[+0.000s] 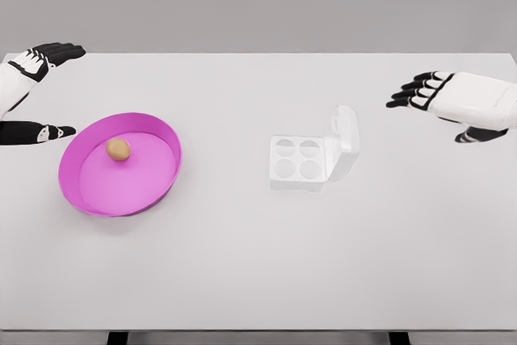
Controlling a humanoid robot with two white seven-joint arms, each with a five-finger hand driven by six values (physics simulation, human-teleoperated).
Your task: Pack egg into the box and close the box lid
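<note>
A tan egg (pixel 119 149) lies inside a magenta round tray (pixel 153 125) at the left of the white table. A white egg box (pixel 296 163) with four empty cups sits near the middle, its lid (pixel 346 140) standing open on the right side. My left hand (pixel 40 86) hovers at the far left edge, up and left of the tray, fingers spread and holding nothing. My right hand (pixel 440 103) hangs at the right, beyond the box lid, fingers spread and empty.
The white table (pixel 258 272) fills the view, with its far edge at the top and its front edge along the bottom. A grey wall lies behind it.
</note>
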